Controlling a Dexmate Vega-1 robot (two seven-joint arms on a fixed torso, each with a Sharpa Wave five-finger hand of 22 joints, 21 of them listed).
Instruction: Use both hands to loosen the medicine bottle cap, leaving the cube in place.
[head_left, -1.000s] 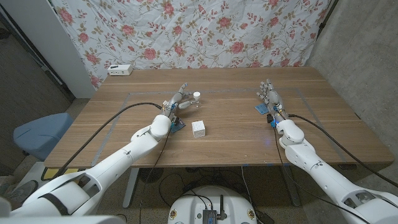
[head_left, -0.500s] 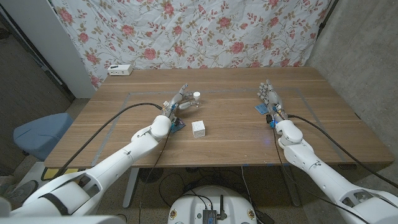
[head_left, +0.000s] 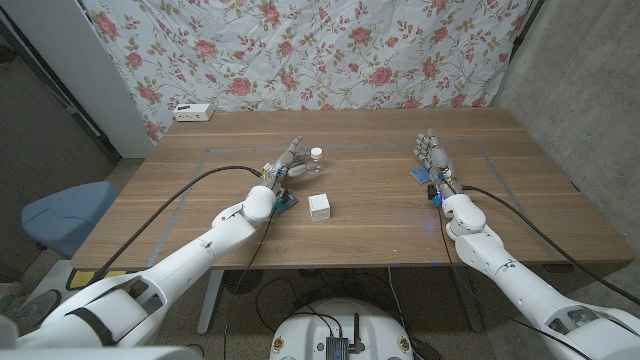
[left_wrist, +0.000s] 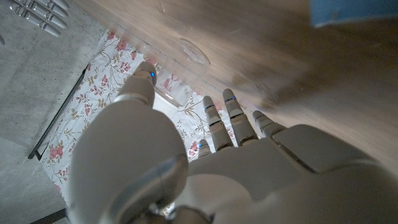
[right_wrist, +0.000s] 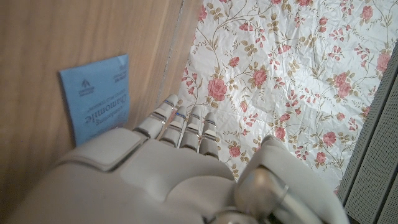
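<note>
From the head view, almost nothing had changed over the last second. The left hand (head_left: 285, 163) stayed just beside the small clear medicine bottle (head_left: 315, 160), fingers spread and reaching toward it, but whether they touched the bottle could not be told at this size. The bottle stood upright on the wooden table (head_left: 180, 215) with its white cap (head_left: 316, 152) still on. The white cube (head_left: 320, 207) sat where it had been, nearer the robot and apart from both hands. The right hand (head_left: 434, 157) remained well apart from the bottle, fingers straight and together, holding nothing, beside a blue card (head_left: 421, 176). Its only shift was too slight to matter, so by my reading the loosening had not begun and the right hand had yet to cross to the cap.

In the left wrist view, the left hand (left_wrist: 205, 168) showed its fingers extended and apart, with the clear bottle (left_wrist: 169, 94) beyond the thumb; no grip was visible.

In the right wrist view, the right hand (right_wrist: 168, 168) held its fingers straight near the blue card (right_wrist: 96, 93), grasping nothing.
</note>
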